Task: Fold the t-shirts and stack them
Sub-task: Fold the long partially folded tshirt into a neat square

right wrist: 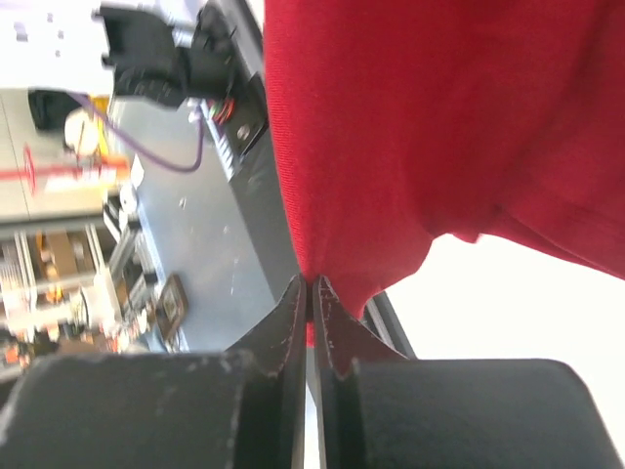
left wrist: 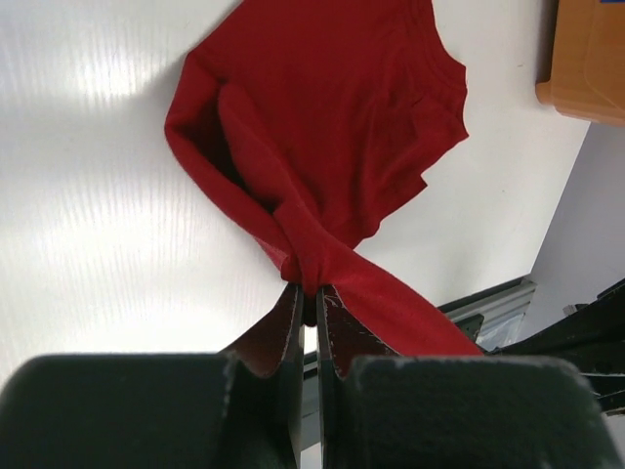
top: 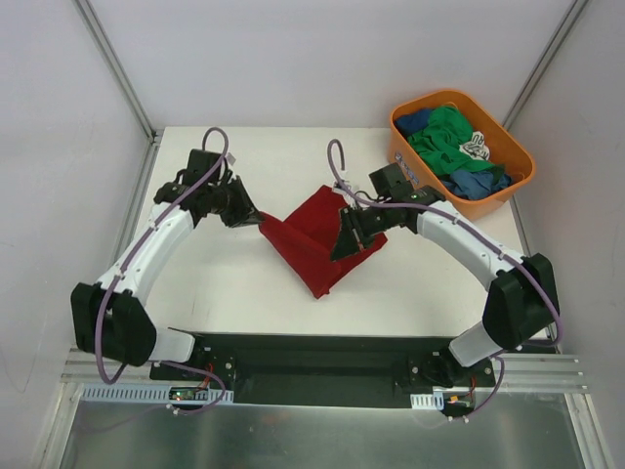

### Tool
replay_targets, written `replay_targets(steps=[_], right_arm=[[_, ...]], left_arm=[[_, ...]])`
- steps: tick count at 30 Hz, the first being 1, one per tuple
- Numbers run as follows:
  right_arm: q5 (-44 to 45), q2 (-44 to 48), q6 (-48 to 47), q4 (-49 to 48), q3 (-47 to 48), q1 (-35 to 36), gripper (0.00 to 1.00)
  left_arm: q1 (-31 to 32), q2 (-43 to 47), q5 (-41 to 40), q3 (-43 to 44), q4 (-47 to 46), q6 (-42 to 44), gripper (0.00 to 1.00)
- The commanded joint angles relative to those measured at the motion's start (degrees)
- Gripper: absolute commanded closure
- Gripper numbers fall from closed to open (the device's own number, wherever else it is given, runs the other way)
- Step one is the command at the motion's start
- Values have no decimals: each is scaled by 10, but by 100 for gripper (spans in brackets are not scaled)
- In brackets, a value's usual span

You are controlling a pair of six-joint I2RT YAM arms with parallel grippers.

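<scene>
The dark red t-shirt hangs bunched between both grippers over the middle of the table, its lower point touching the surface. My left gripper is shut on its left edge; in the left wrist view the cloth twists into the jaws of the left gripper. My right gripper is shut on the shirt's right side; in the right wrist view red cloth fills the frame above the right gripper. Green and blue t-shirts lie in the tub.
An orange plastic tub stands at the back right corner, its corner also in the left wrist view. The white table is framed by white walls. A black base plate runs along the near edge.
</scene>
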State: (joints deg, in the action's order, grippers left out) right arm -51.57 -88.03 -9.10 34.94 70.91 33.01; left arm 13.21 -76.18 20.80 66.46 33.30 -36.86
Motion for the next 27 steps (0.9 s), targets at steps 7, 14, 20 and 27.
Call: replay_targets(steps=[7,14,20,27], right_arm=[[21,2,19,39,12,-104,99],[52,-50,21,36,27,-145,99],[81,-121,30,19,36,-190,99],[120,-201,33,14,87,-211,95]], left_arm=[[13,-167,23,185,-26,35,100],[35,-329,49,314,-26,67,100],[53,-486,85,447,-27,72,100],[64,-607,83,582,-30,55,99]])
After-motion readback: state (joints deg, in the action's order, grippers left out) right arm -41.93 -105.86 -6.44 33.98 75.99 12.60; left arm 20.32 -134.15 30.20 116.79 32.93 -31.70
